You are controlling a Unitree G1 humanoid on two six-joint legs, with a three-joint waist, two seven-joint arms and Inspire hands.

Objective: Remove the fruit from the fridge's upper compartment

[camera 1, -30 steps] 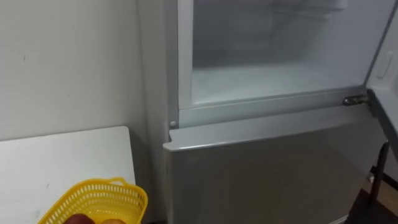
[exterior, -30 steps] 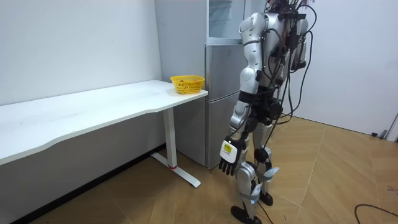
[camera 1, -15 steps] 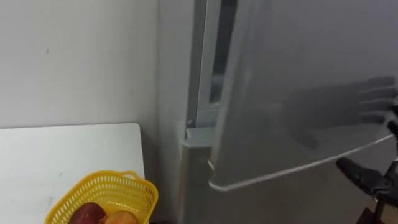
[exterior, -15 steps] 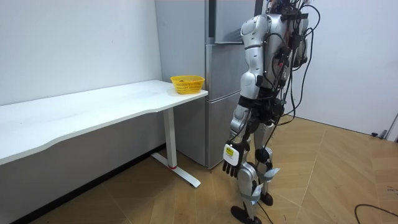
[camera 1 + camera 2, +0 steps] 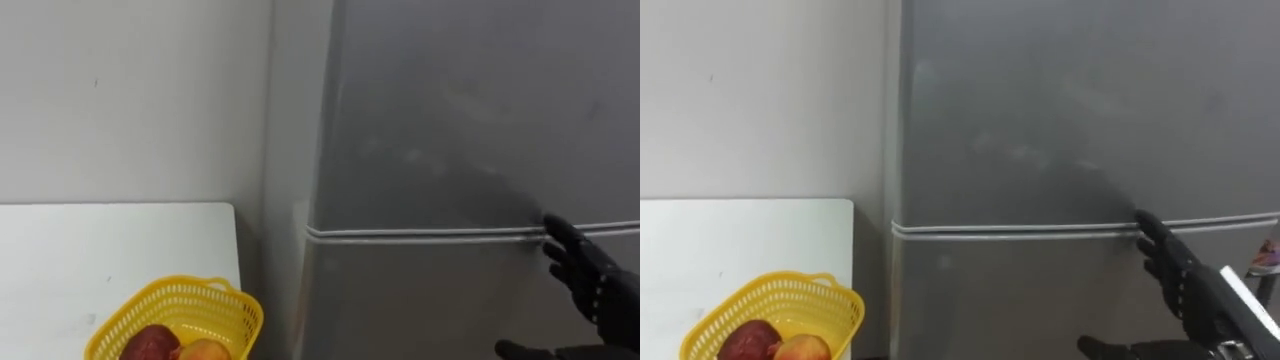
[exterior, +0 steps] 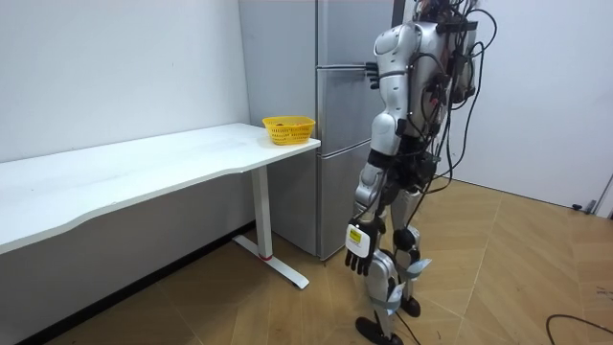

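My right robot hand [image 5: 592,285] lies released, flat at the seam [image 5: 420,233] under the upper fridge door [image 5: 470,110], left robot hand [image 6: 357,261] slack; I fear it snagging that door open.

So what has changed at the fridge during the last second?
The upper fridge door swung from wide open to fully shut; the right hand, fingers straight, is now at its lower edge. The yellow basket with fruit stayed on the table, and the left hand still hangs low.
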